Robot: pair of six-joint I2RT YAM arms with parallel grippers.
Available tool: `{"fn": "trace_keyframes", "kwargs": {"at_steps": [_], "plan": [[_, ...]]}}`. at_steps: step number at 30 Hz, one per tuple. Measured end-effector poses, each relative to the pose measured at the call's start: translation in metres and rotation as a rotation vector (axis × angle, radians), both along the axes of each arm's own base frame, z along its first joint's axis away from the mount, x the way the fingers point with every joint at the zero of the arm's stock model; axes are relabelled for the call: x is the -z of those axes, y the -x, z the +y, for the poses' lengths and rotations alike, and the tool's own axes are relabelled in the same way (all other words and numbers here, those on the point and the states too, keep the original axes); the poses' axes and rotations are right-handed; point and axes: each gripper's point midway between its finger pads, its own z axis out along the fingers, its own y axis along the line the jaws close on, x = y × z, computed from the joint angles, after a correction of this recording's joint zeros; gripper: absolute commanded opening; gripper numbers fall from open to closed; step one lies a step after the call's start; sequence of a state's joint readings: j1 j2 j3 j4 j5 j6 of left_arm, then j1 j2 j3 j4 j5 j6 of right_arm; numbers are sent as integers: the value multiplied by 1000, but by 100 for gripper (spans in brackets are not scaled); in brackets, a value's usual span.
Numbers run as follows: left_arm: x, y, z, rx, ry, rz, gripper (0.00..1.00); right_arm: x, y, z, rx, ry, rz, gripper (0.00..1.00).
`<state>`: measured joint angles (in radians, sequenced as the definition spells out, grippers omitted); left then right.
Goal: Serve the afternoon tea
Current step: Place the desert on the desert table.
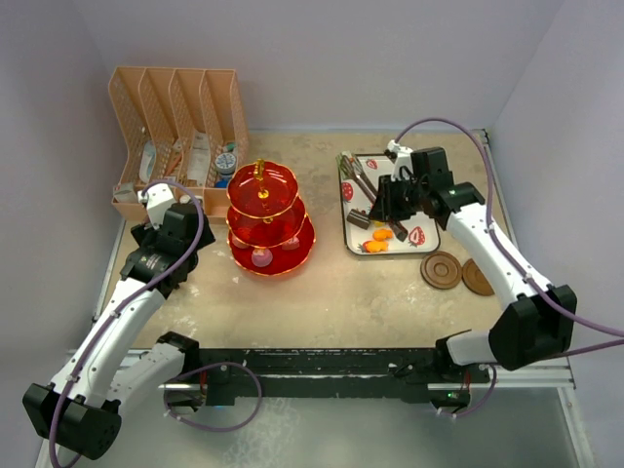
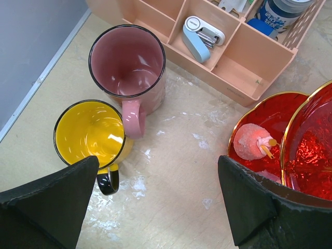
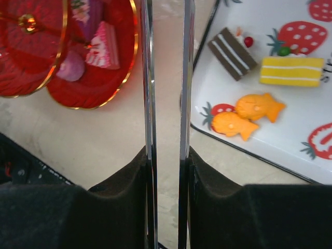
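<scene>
The red three-tier stand (image 1: 265, 219) with gold rims stands left of centre; in the right wrist view its lower tier (image 3: 98, 78) carries a pink cake slice (image 3: 104, 46) and other sweets. A pink mug (image 2: 128, 67) and a yellow mug (image 2: 91, 129) stand upright side by side. My left gripper (image 2: 158, 161) hangs open over bare table between the yellow mug and the stand's bottom tier (image 2: 259, 119). My right gripper (image 3: 167, 155) is shut on the metal tongs (image 3: 150, 78), whose two blades point between stand and tray. On the tray lie a chocolate cake (image 3: 232, 53), a yellow cake (image 3: 290, 71) and two orange fish sweets (image 3: 258, 106).
The white strawberry-print tray (image 3: 280, 140) lies right of the stand. A peach desk organizer (image 1: 175, 127) with small items stands at the back left, close behind the mugs. Two brown round coasters (image 1: 441, 270) lie near the tray's front right corner.
</scene>
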<state>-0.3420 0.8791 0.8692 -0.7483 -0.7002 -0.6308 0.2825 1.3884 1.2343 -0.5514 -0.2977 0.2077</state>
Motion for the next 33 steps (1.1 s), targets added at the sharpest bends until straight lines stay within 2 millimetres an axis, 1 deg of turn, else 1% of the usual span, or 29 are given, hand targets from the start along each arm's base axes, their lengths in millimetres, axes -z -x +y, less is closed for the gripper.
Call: {"fn": "trace_keyframes", "kwargs": {"at_steps": [3, 6, 13, 16, 18, 26, 33], "plan": [[0, 0, 0, -2, -2, -1, 94, -10, 13, 21, -62, -43, -7, 17], [0, 0, 1, -2, -2, 0, 94, -14, 25, 40, -115, -74, -2, 17], [0, 0, 1, -6, -6, -2, 94, -10, 51, 83, -216, -105, 34, 17], [-1, 0, 2, -8, -7, -2, 94, -7, 59, 95, -245, -108, 50, 17], [-1, 0, 2, -8, -7, -2, 94, -6, 61, 99, -251, -110, 57, 17], [0, 0, 2, -8, -8, 2, 94, -6, 62, 106, -256, -122, 55, 17], [1, 0, 2, -8, -9, 3, 94, 3, 65, 118, -279, -121, 76, 17]]}}
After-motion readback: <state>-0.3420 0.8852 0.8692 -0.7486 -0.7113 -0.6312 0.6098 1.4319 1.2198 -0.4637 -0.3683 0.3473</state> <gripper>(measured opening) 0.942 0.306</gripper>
